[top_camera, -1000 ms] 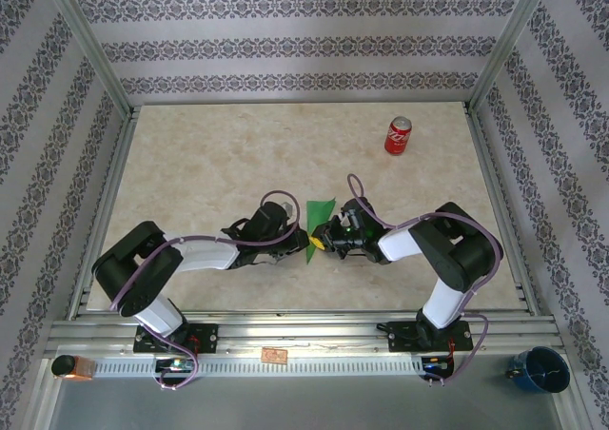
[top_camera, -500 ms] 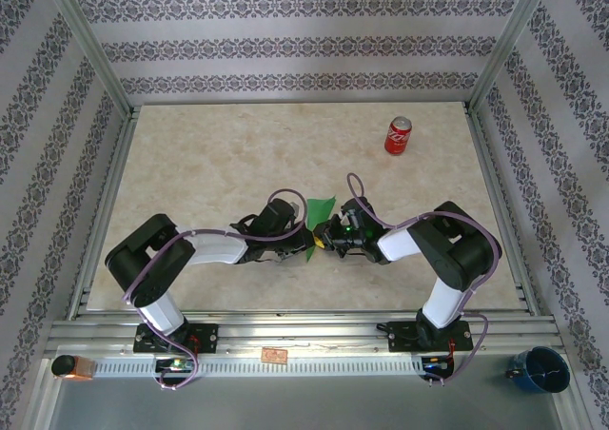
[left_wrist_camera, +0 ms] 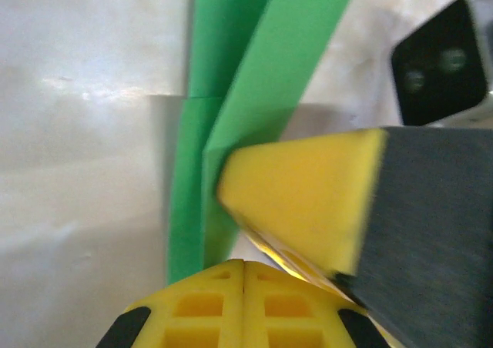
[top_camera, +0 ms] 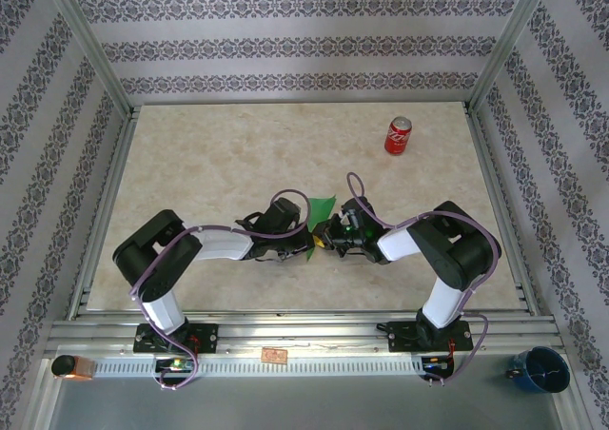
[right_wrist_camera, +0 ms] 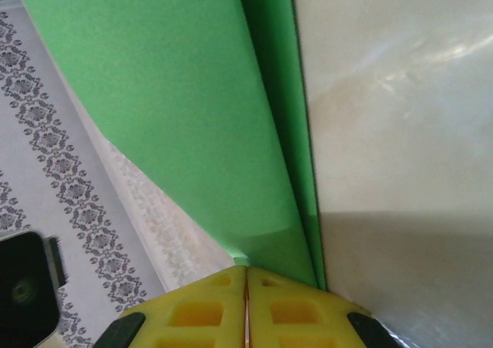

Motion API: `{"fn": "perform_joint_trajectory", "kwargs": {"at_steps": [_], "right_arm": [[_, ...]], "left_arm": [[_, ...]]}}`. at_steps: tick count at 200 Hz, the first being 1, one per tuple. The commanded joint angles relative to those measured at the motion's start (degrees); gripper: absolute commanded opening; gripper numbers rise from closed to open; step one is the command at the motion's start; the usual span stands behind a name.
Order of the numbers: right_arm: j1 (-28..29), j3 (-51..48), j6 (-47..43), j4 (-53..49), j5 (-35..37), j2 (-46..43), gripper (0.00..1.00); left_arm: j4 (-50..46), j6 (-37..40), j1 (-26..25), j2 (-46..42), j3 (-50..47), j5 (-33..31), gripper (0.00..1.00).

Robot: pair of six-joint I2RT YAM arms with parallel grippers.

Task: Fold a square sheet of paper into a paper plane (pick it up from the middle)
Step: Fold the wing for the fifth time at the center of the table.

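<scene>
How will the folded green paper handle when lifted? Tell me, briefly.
Probably floppy: the green paper curves away from the right gripper pinching it. Likely very light, since a thin flap holds itself up. The loose layers may spring open if released.

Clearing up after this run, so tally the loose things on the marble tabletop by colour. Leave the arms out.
green paper, partly folded: 1
red soda can: 1
Total: 2
</scene>
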Motion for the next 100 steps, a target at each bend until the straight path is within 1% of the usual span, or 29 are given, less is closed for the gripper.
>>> {"fn": "perform_joint_trajectory", "kwargs": {"at_steps": [1, 36, 52, 80, 100], "right_arm": [[-0.1, 0.5, -2.2, -0.1, 2.6, 1.5, 0.12], [-0.3, 0.5, -3.1, -0.7, 2.5, 0.8, 0.12], [-0.9, 1.1, -5.3, -2.4, 2.3, -0.4, 0.13], [-4.4, 3.8, -13.2, -7.1, -1.0, -3.9, 0.16], [-7.9, 6.3, -20.3, -13.9, -2.6, -7.4, 0.17]], "left_arm": [[-0.6, 0.8, -0.5, 1.6, 0.3, -1.8, 0.0], [-1.5, 0.8, -0.5, 1.8, 0.0, -3.0, 0.0], [-1.6, 0.9, -0.5, 1.5, -0.3, -2.6, 0.0], [-0.7, 1.0, -0.6, 0.9, -1.8, -1.5, 0.0], [0.1, 1.3, -0.4, 0.5, -2.9, -0.7, 0.0]]}}
